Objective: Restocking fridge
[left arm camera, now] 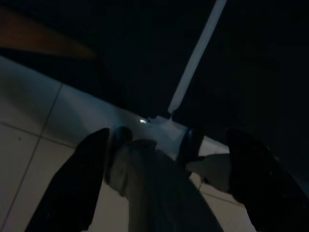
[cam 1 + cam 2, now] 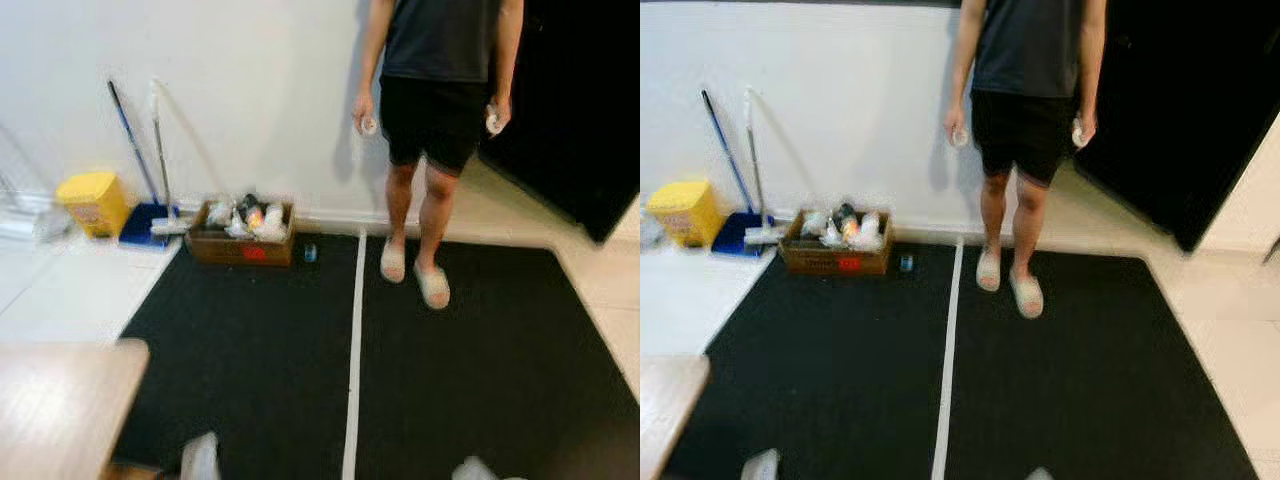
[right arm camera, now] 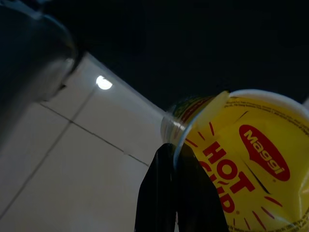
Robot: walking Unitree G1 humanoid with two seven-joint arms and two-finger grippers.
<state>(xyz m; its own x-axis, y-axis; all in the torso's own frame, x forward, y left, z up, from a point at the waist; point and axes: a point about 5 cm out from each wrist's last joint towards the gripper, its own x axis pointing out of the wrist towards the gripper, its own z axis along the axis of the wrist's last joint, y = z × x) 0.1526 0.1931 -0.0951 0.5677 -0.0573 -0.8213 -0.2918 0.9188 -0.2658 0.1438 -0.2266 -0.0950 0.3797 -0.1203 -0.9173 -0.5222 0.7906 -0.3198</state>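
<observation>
The right pincer [image 3: 176, 193] grips the rim of a yellow Maggi cup [image 3: 241, 159].

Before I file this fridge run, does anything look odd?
The right end effector is pinching a yellow noodle cup, a dry item for a fridge. A small blue can sits loose on the mat beside the box.

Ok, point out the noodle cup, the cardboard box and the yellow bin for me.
Noodle cup [image 3: 251, 159]: right wrist view, on its yellow lid by the red logo.
Cardboard box [image 2: 240, 250]: left eye view, on its brown front wall.
Yellow bin [image 2: 92, 202]: left eye view, on its front face.
</observation>
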